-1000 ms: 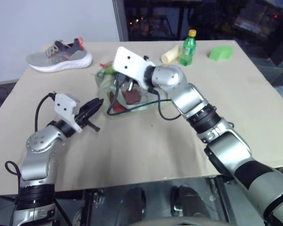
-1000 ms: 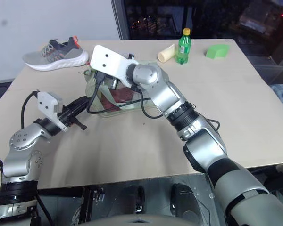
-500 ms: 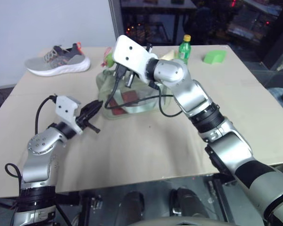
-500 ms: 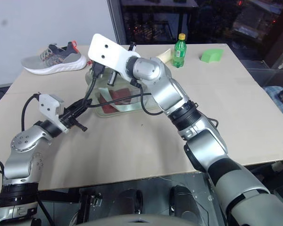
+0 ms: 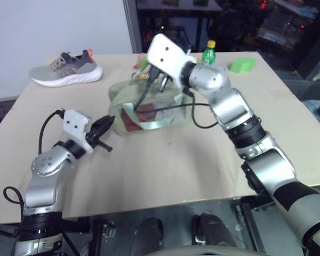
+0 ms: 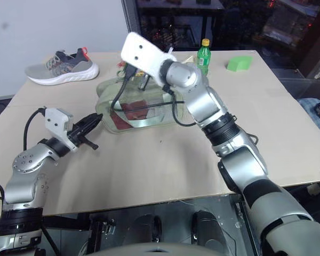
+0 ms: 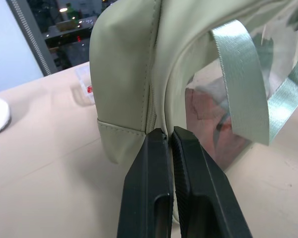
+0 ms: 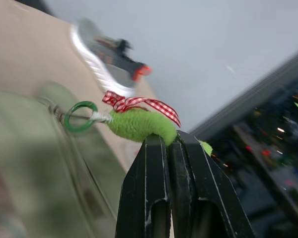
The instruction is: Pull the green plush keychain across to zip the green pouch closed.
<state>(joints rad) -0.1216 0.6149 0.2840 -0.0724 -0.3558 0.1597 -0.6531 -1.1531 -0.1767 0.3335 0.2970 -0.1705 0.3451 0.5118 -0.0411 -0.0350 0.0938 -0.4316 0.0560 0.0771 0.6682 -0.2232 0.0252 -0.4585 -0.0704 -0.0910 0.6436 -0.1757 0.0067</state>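
Scene: I am looking down on a tan table (image 5: 165, 170), with the green pouch (image 5: 149, 106) sitting just above the centre of the head-camera frame.

Right gripper: My right gripper (image 8: 170, 141) has its two black fingers pressed together, clamped on the green plush keychain (image 8: 139, 124). In the left eye view the arm reaches in from the lower right, and its white wrist block hangs over the pouch's top edge at upper centre.

Keychain: The lime fuzz carries a red-and-white checked bow (image 8: 139, 105) and a green ring (image 8: 79, 116), from which a short metal link runs towards the blurred pouch. In the head view it peeks out at the top of the pouch beside the white wrist block (image 5: 143, 64).

Left gripper: My left gripper (image 7: 165, 136) is closed, fingertips together at the pouch's corner seam. I cannot tell whether fabric is pinched between them. It sits left of centre in the head view (image 5: 104, 128).

Pouch: Sage fabric end panel, clear plastic side showing something red inside, a pale green strap handle (image 7: 243, 99) looping over the plastic.

Background: A grey sneaker (image 5: 66, 66) lies at upper left. A green bottle with yellow cap (image 5: 209, 53) and a bright green wedge block (image 5: 242, 64) stand at upper right.
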